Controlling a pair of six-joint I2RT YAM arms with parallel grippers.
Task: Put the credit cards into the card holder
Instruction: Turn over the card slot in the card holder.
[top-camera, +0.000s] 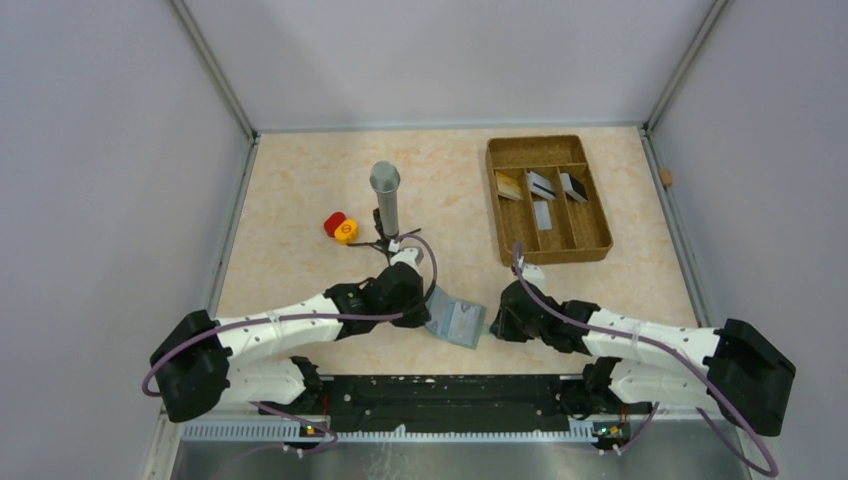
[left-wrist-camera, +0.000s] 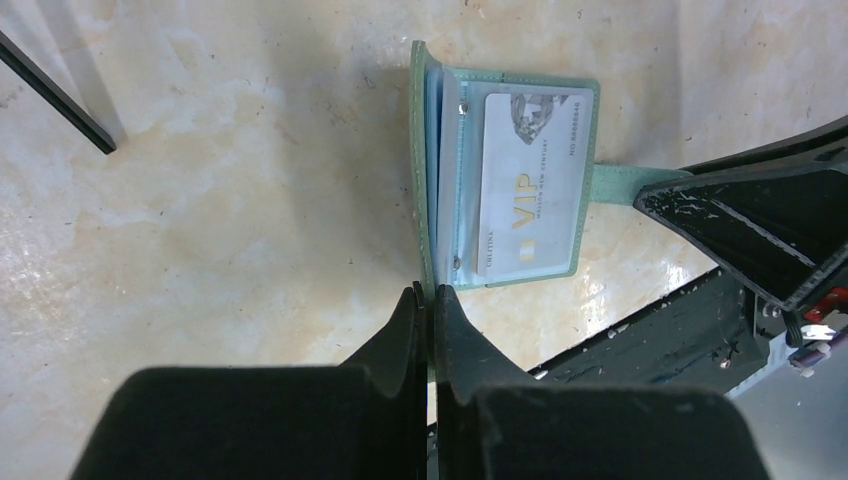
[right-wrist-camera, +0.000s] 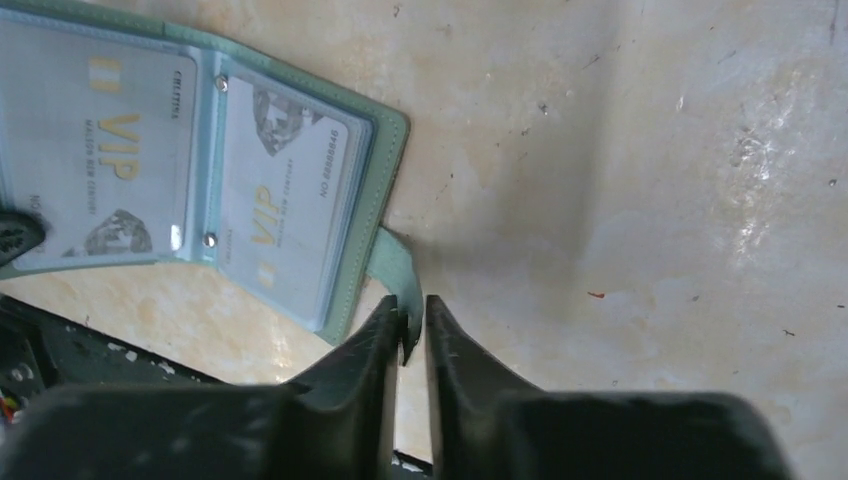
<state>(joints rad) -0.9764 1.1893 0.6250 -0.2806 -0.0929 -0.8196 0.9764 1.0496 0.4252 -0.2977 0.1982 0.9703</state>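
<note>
Card holder (top-camera: 455, 322) – one, lying open on the table at the near edge, between the two arms. Its long axis runs left to right, a little tilted, and the closing tab (right-wrist-camera: 393, 265) points toward the right arm.

Left gripper (left-wrist-camera: 428, 300): jaws pressed together, pinching the holder's left cover edge from the near side.

Right gripper (right-wrist-camera: 412, 315): fingers stand close on either side of the tab's tip, with a sliver of gap showing. Cannot tell whether both pads bear on it yet.

Key relation: the holder is spanned end to end, each arm at its own end. Any spreading or flattening would, I judge, run along that long axis.

Counts:
- Two VIP cards (right-wrist-camera: 270, 190) already show in the clear sleeves.
- Four loose credit cards (top-camera: 541, 184) lie in the brown compartmented tray (top-camera: 600, 240) – one tan-gold, one black, two silvery.
- The tray sits well beyond the grippers on the far right, so the right arm is nearer.
- One grey upright tube (top-camera: 386, 195).
- One red (top-camera: 334, 223) and one yellow (top-camera: 347, 233) small round piece, touching.
</note>
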